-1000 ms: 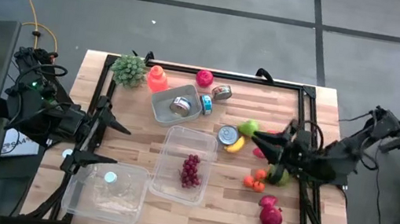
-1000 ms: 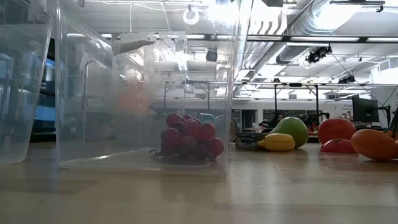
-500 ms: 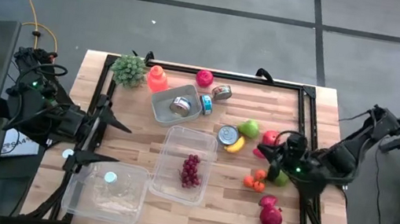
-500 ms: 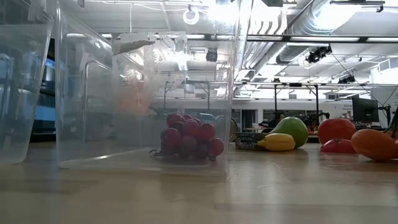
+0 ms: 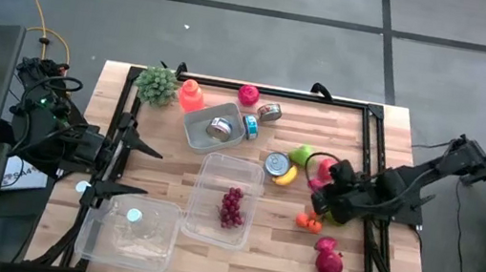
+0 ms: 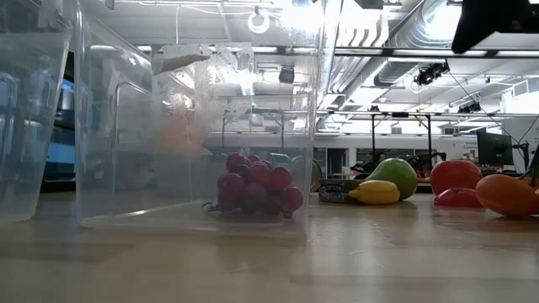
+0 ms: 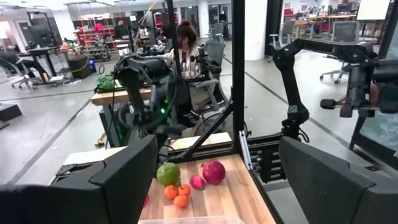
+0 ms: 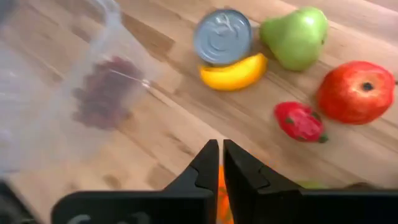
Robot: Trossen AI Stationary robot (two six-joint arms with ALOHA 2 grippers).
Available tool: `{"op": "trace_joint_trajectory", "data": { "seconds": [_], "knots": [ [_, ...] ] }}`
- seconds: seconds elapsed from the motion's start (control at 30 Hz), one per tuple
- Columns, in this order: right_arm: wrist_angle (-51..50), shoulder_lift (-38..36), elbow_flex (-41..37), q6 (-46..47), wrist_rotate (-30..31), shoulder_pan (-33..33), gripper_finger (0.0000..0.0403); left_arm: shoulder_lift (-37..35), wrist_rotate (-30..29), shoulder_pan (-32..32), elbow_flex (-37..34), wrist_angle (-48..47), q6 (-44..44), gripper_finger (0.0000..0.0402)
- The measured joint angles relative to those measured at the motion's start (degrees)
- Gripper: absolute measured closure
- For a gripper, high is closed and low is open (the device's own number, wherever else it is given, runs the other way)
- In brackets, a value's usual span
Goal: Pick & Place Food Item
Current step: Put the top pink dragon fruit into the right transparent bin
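A wooden desk point(image 5: 206, 256) stands on a grey floor, and the low view looks across it into a workshop with ceiling ducts. Near the front left corner sits a clear tub point(image 5: 127, 232) with a clear bottle in it; just beside it, toward the middle, a second clear tub point(image 5: 225, 201) holds a bunch of red grapes point(image 5: 230, 207). Toward the back edge lie a grey tray point(image 5: 209, 126) with a tin in it, a green leafy bunch point(image 5: 157, 85) and a pink fruit point(image 5: 248, 94). Right of centre are a silver can point(image 8: 222, 36), a yellow banana point(image 8: 233, 73) touching it, a green pear point(image 8: 296, 36), a red apple point(image 8: 356, 91) and a small strawberry point(image 8: 300, 121). A pomegranate point(image 5: 328, 262) lies near the right front corner. No writing can be read.

The right tool point(image 8: 221, 163) is clenched, fingers together and holding nothing, hanging over small orange fruits point(image 5: 308, 221) near the right edge. The left tool point(image 5: 128, 172) waits at the left edge, fingers spread wide and empty.
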Motion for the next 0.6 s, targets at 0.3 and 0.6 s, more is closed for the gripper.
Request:
{"op": "trace_joint_trajectory", "data": {
  "seconds": [0.3,0.6],
  "knots": [
    [-2.3,4.8,0.0,-3.4,-11.2,-9.2,0.0264,0.0,0.0,1.3,0.0,0.5,-0.5,0.0074],
    [-3.0,6.6,-4.8,-5.6,-24.7,-18.8,0.0104,0.0,0.0,2.2,0.0,0.5,-1.8,0.0074]
  ]
}}
